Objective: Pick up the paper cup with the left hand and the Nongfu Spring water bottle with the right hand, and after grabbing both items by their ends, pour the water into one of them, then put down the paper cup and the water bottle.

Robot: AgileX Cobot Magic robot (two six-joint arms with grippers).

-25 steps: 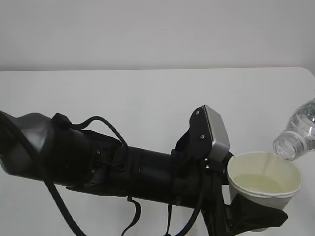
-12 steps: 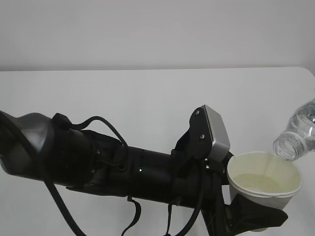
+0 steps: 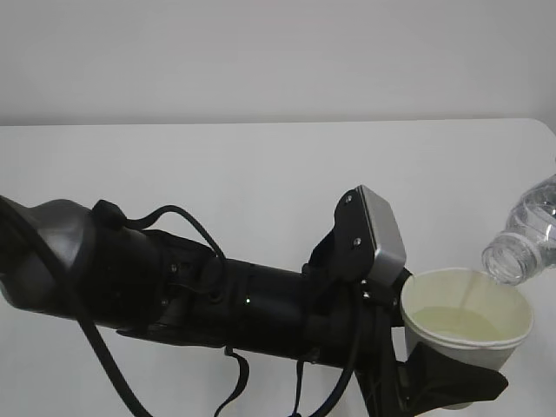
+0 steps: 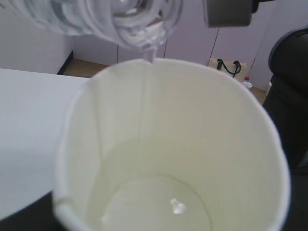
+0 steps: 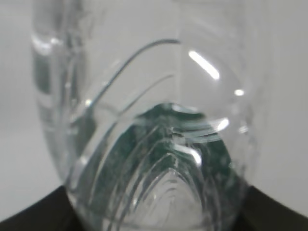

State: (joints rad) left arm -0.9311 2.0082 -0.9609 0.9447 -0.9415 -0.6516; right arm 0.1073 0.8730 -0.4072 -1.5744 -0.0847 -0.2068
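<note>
The white paper cup (image 3: 466,326) stands upright low on the right, above the table, with my left gripper (image 3: 452,382) shut around its lower part. The left hand (image 3: 174,287) lies across the bottom of the exterior view. The clear Nongfu Spring water bottle (image 3: 526,239) tilts in from the right edge, its open mouth just over the cup's rim. A thin stream of water (image 4: 147,53) runs down the cream inner wall to a shallow pool (image 4: 154,202). In the right wrist view the bottle (image 5: 154,120) fills the picture, and my right gripper (image 5: 154,224) is shut on its base end, black fingers (image 5: 29,216) at the corners.
A white table (image 3: 217,174) stretches back to a pale wall. The left arm's loose black cables (image 3: 174,217) hang over the near side. Past the cup, the left wrist view shows white cabinet doors and a bag (image 4: 226,65) on the floor.
Hardly anything differs. Both arms hold still, the bottle stays tilted over the cup, and the thin stream keeps running into it.
</note>
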